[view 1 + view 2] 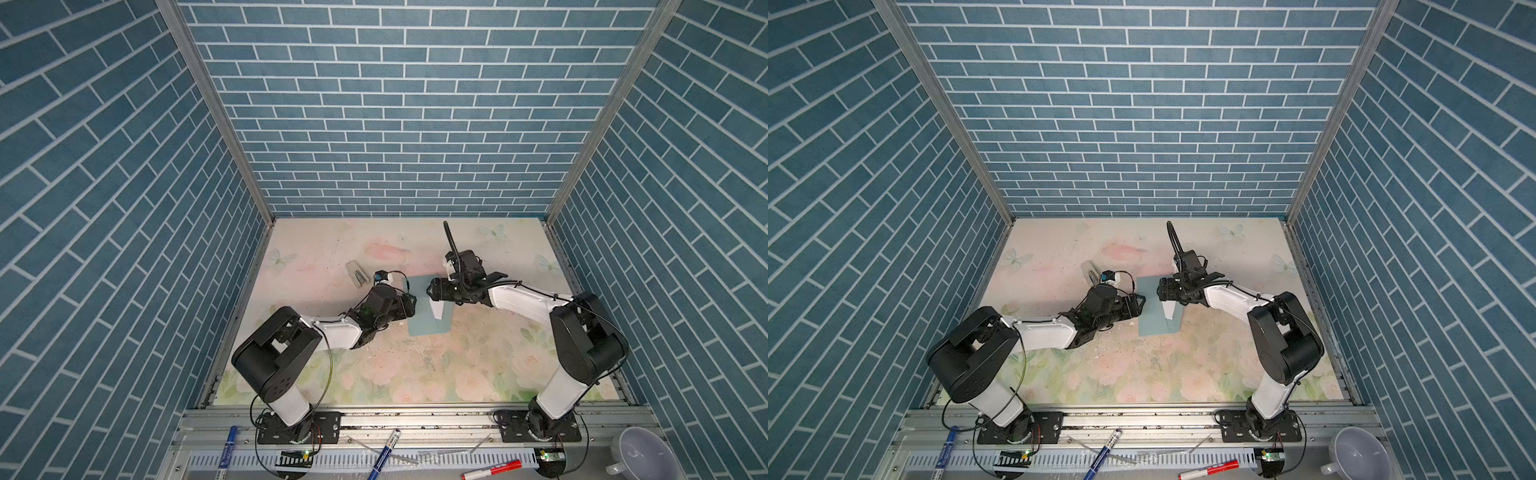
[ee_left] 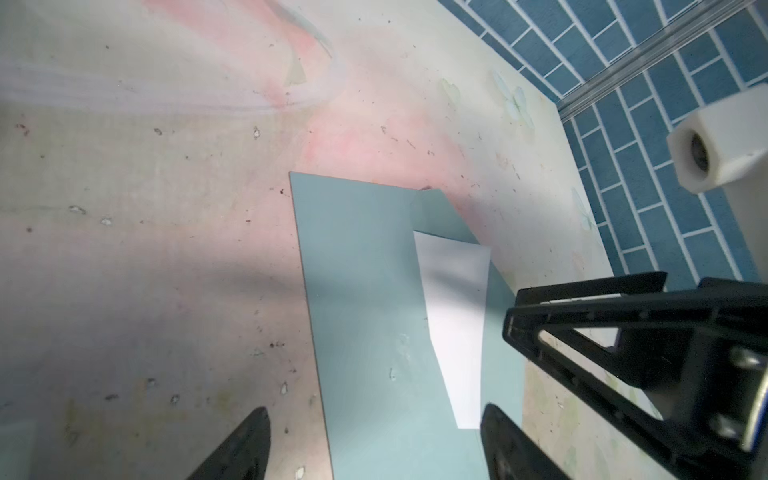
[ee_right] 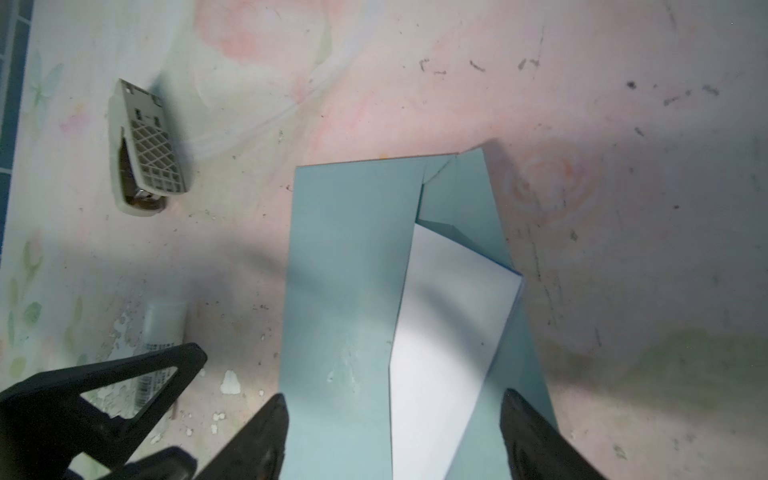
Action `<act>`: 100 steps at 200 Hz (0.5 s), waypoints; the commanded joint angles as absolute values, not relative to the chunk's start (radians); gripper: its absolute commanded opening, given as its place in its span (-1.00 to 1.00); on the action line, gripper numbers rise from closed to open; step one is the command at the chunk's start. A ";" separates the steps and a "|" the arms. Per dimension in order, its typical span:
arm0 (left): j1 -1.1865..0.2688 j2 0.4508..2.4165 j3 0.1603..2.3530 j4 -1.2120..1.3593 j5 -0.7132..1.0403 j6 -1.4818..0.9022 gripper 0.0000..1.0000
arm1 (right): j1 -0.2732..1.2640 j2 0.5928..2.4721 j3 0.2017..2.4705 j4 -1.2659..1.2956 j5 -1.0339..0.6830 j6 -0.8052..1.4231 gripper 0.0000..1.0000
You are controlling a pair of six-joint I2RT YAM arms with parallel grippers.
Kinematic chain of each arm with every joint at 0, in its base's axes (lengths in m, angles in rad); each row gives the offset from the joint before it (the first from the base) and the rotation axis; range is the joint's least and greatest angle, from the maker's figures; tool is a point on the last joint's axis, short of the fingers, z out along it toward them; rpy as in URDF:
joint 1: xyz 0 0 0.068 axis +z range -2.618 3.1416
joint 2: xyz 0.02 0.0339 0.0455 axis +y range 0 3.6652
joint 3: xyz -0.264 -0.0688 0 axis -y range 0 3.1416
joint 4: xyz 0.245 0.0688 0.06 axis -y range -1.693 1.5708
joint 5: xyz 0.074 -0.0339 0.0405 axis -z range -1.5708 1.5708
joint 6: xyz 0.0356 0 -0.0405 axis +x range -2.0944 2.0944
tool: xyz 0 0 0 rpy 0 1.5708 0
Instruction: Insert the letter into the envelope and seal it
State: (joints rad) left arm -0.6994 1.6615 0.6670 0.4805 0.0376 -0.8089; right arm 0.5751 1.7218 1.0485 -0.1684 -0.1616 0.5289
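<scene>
Left tool point(image 2: 376, 411) and right tool point(image 3: 395, 397) hang released; letter point(image 3: 449, 332) protrudes from envelope point(image 3: 345, 270), so seat it fully before sealing.

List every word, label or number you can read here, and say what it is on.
No text is readable.
Left blue marker, middle blue marker: barrel print too small.
Red marker: label blurred.
White tube: dark print blurred.
Envelope, letter: no writing shows.

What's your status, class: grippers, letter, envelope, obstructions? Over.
Open, empty: left gripper, right gripper. Tucked in envelope: letter, white showing, flap unsealed. Off aside: stapler, touching neither.
</scene>
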 commanded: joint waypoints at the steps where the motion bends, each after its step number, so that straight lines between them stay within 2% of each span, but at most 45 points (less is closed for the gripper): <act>1: -0.681 1.697 0.676 0.507 0.084 -0.820 0.61 | 0.575 1.758 1.095 -0.189 -0.119 0.572 0.60; 46: -0.672 1.750 0.693 0.515 0.099 -0.814 0.52 | 0.576 1.797 1.094 -0.158 -0.110 0.589 0.61; 100: -0.658 1.819 0.747 0.526 0.134 -0.812 0.25 | 0.575 1.831 1.086 -0.117 -0.135 0.613 0.56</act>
